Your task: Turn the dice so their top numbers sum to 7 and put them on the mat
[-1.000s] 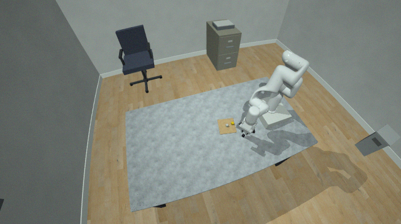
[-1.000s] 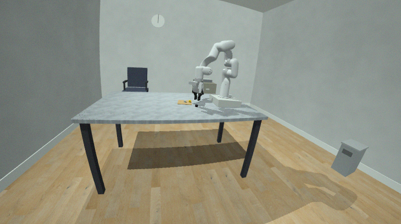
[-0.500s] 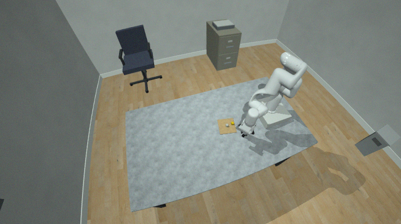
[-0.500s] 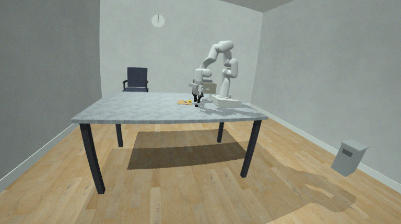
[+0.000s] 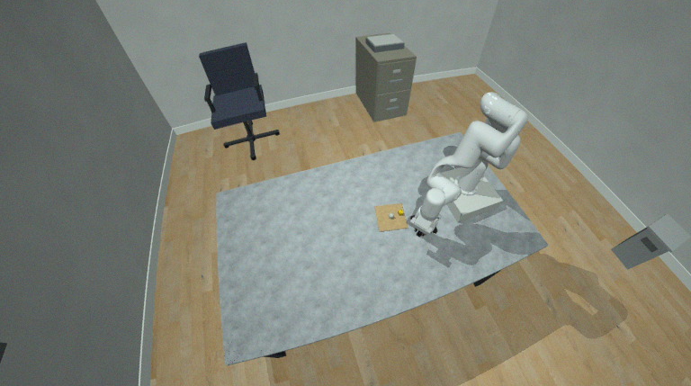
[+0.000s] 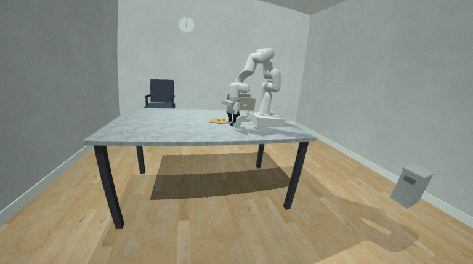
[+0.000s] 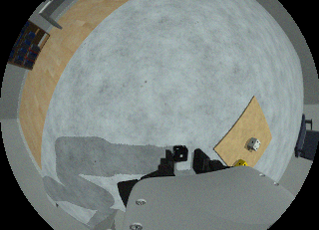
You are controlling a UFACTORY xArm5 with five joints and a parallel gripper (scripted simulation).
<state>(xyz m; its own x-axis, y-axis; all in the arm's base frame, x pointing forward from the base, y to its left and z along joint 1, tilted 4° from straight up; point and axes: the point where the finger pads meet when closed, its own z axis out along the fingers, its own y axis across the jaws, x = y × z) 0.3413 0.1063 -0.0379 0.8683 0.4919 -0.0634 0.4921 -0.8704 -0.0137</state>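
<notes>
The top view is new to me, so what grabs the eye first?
The white arm bends down over the grey table, its end effector just off the small tan mat. A yellow die and a white die sit on the mat.
</notes>
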